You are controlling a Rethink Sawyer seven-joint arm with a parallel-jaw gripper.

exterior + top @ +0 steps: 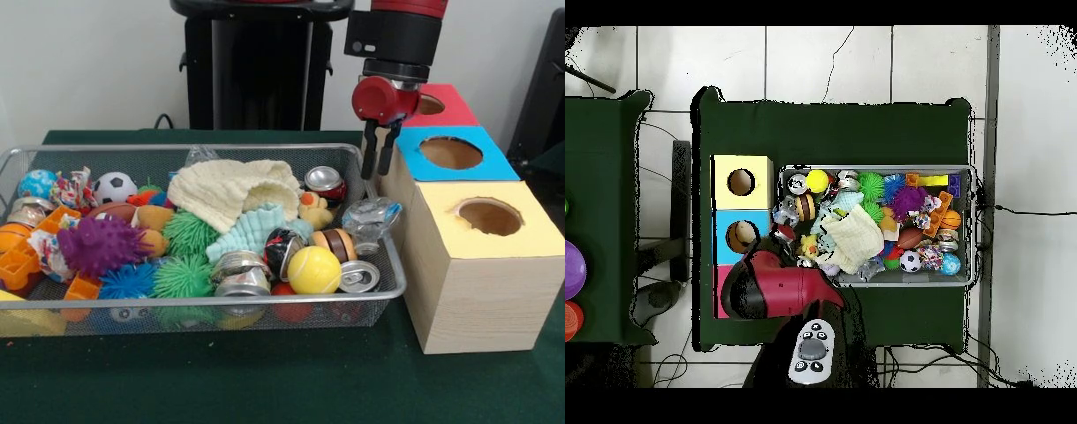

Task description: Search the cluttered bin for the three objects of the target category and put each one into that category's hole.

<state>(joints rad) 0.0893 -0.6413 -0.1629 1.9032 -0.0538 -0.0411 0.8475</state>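
Hovering gripper (378,170) at upper right, fingers apart, empty, between bin (388,265) rim and blue box | one film (369,216) piece at bin's right end, unpicked | hole (451,152) right of gripper | other pieces not made out; sorting apparently mostly left

The bin (199,305) is silver wire mesh with a smooth, shiny metal rim. At its 3 o'clock end lies crinkled clear plastic film (371,216), glinting. The drink cans (240,272) are polished metal. A cream cloth (231,190) looks knitted and matt. The boxes (481,300) are pale raw wood with matt coloured tops; the blue panel (452,156) looks like paper.
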